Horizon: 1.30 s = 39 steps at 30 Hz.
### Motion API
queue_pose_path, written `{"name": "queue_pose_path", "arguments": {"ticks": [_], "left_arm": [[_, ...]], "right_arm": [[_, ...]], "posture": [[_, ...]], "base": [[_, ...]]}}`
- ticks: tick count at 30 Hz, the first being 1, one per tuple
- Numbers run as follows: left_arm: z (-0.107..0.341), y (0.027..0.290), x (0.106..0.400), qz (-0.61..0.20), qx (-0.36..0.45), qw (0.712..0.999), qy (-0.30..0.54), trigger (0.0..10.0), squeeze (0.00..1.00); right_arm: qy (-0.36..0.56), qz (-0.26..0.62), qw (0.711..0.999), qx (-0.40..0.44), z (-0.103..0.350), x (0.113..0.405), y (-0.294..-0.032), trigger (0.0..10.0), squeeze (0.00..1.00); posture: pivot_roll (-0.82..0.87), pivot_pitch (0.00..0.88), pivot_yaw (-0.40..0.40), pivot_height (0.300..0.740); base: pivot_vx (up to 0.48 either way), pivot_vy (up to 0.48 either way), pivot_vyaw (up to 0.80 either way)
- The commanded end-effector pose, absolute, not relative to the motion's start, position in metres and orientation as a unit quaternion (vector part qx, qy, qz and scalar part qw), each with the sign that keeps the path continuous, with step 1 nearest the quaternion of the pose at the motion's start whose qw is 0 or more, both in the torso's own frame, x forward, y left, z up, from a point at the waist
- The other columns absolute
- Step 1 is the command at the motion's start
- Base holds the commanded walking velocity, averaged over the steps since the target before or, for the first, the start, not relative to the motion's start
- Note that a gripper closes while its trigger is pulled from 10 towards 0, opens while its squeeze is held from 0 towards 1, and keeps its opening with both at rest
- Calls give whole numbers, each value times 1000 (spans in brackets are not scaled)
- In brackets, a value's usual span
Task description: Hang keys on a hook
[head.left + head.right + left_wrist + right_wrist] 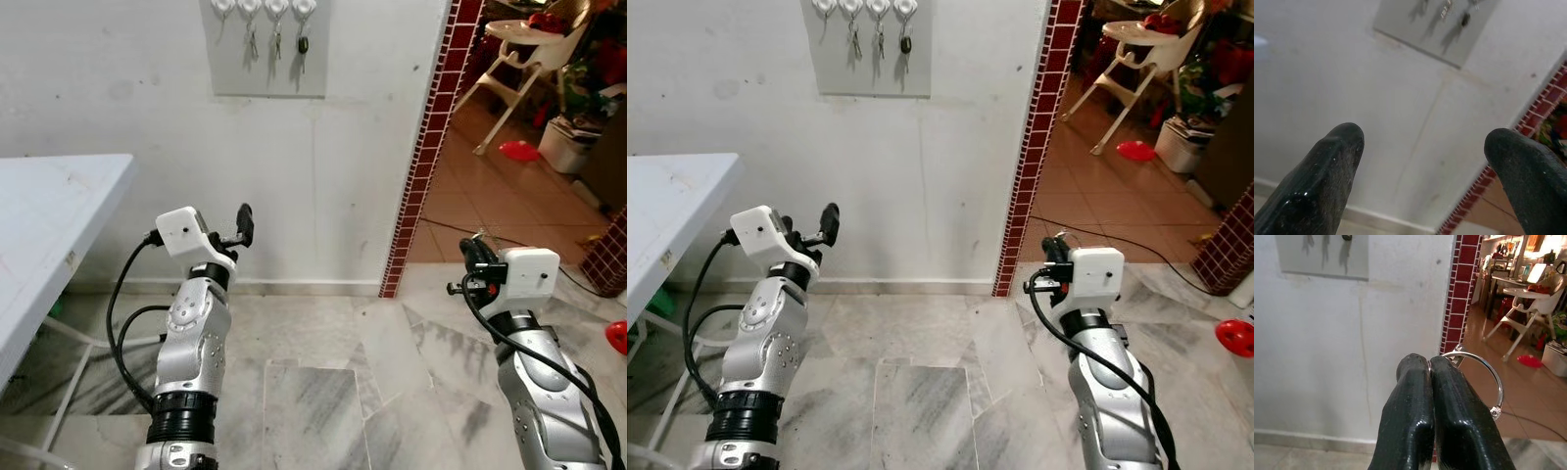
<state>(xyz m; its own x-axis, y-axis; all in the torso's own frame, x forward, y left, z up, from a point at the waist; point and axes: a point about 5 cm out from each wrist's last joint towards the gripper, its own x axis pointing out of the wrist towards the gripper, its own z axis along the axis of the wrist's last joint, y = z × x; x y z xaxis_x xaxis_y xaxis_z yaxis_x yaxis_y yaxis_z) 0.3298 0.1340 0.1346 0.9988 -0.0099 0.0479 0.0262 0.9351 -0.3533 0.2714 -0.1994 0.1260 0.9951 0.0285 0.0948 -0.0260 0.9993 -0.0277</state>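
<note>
The right gripper [1430, 363] has its black fingers pressed together, pinching a thin silver metal key ring [1484, 377]; the ring arcs out past the fingertips to one side, and any keys on it are hidden behind the fingers. The left gripper [1422, 142] has its fingers spread wide apart with nothing between them.

Well above and ahead of both pairs of fingers, a flat grey hook board [265, 49] hangs on the white plastered wall [323, 176]. Its row of white hooks [277, 8] is cut off by the top of the head views; small keys [277, 41] and a dark fob [303, 44] dangle from them, too small to make out further.

Bare wall lies between fingers and board. Beside the left fingers, the white desk [59, 225] edge juts in. Past the right fingers, a red brick-tiled wall edge [426, 147] borders an open doorway onto a terracotta floor with a white high chair [519, 59].
</note>
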Motion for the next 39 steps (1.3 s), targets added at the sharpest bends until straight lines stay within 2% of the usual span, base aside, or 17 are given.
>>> {"name": "queue_pose_path", "arguments": {"ticks": [1,12,17,28,39], "left_arm": [[138,138,331,-4,-170,985,-27,10000,0],[139,133,327,-21,-129,991,-40,10000,0],[140,134,324,-32,-134,989,-46,10000,0],[143,137,324,-29,-133,989,-56,10000,0],[143,138,323,-28,-132,989,-56,10000,0]], "right_arm": [[-56,17,998,-12,130,272,-199,10000,0],[-57,16,998,-8,131,274,-198,10000,0],[-58,15,998,-7,131,276,-199,10000,0],[-62,20,998,-5,133,279,-197,10000,0],[-62,20,998,-4,134,280,-197,10000,0]], "posture": [[-96,0,-25,740],[-87,0,-32,740],[-78,0,-35,740],[-68,0,-41,740],[-62,0,-45,740]], "base": [[0,0,0],[0,0,0],[0,0,0],[305,0,0],[480,0,0]]}}
